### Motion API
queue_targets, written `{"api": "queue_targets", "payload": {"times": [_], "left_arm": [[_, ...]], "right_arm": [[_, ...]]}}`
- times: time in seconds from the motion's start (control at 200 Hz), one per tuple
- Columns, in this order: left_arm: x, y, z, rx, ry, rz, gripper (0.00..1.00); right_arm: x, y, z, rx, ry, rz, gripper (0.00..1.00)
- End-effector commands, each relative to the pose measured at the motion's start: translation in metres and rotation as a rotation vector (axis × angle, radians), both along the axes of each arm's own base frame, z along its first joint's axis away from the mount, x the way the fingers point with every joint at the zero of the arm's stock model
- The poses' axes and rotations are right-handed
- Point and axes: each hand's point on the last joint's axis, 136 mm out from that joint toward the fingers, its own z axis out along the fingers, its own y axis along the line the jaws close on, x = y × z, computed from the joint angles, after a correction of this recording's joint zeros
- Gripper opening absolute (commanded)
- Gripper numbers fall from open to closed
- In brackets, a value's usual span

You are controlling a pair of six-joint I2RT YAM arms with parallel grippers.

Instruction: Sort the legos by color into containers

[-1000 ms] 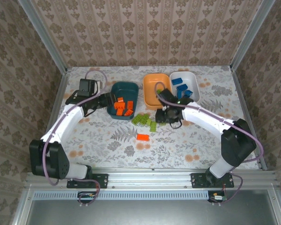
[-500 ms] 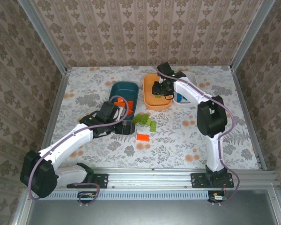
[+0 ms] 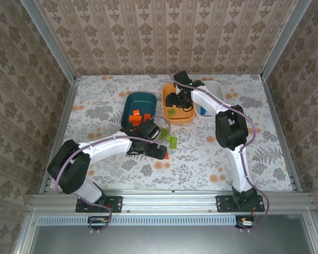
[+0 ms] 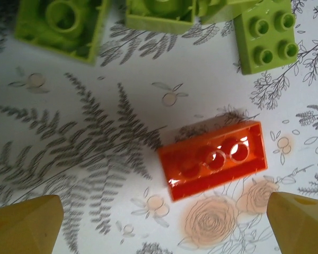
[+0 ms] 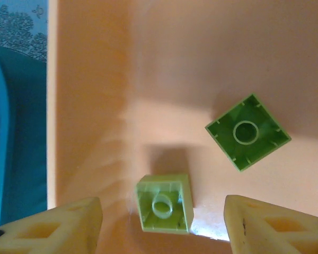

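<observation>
Floral table [image 3: 201, 159], papered walls [image 3: 148, 37]. Over the orange bin [image 5: 175, 53] my right gripper [image 5: 161, 222] has freed a green brick [image 5: 164, 203]; near it my left gripper [image 4: 164, 217] gapes above an orange brick [image 4: 214, 159]

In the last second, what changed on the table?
Right tool carried a green brick from the loose green pile to the orange bin and opened, dropping it beside a second green brick. Left tool swung from the teal bin to hover, open, over the lone orange brick. Bins stayed put.
</observation>
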Motion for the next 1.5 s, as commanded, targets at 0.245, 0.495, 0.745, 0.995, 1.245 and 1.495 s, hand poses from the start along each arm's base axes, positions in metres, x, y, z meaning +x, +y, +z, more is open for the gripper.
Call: {"api": "queue_targets", "payload": {"times": [0.245, 0.495, 0.745, 0.995, 1.245, 1.495], "left_arm": [[0.006, -0.024, -0.014, 0.091, 0.005, -0.049, 1.0], [0.002, -0.029, -0.027, 0.14, 0.035, -0.045, 0.96], [-0.002, -0.033, -0.033, 0.193, 0.054, -0.046, 0.89], [-0.007, -0.03, -0.038, 0.216, 0.077, -0.029, 0.72], [-0.006, -0.025, -0.026, 0.225, 0.061, -0.024, 0.61], [0.02, -0.003, 0.03, 0.19, -0.024, 0.011, 0.62]], "right_arm": [[-0.087, -0.034, 0.087, 0.075, -0.105, -0.012, 0.68], [-0.15, -0.057, 0.071, 0.102, -0.068, -0.033, 0.68], [-0.173, -0.062, 0.048, 0.114, -0.021, -0.039, 0.69], [-0.174, -0.062, 0.049, 0.117, -0.023, -0.039, 0.69], [-0.17, -0.059, 0.053, 0.136, -0.045, -0.042, 0.69], [-0.173, -0.06, 0.059, 0.144, -0.054, -0.044, 0.69]]}}
